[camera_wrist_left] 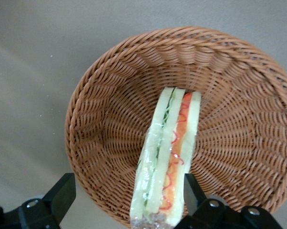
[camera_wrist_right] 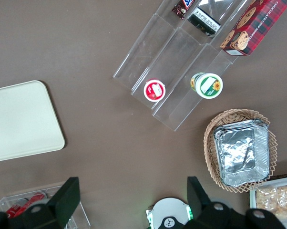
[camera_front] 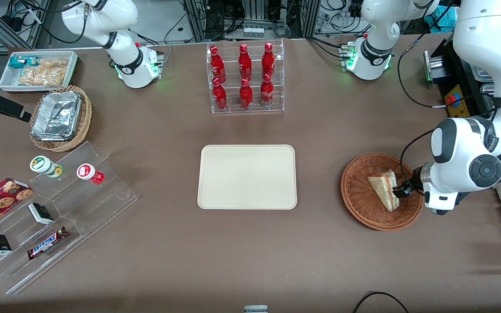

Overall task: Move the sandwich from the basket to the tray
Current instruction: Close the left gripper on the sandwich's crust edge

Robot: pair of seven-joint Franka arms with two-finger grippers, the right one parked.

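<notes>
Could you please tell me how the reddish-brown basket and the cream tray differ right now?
The basket is round and woven; the tray is rectangular, smooth and flat. The basket holds the sandwich, with the open pincer still above it; nothing lies on the tray. Both rest on the brown table.

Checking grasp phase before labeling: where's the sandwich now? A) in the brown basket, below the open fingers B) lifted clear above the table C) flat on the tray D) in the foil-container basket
A: the sandwich stands in the basket, the gripper open above it.
</notes>
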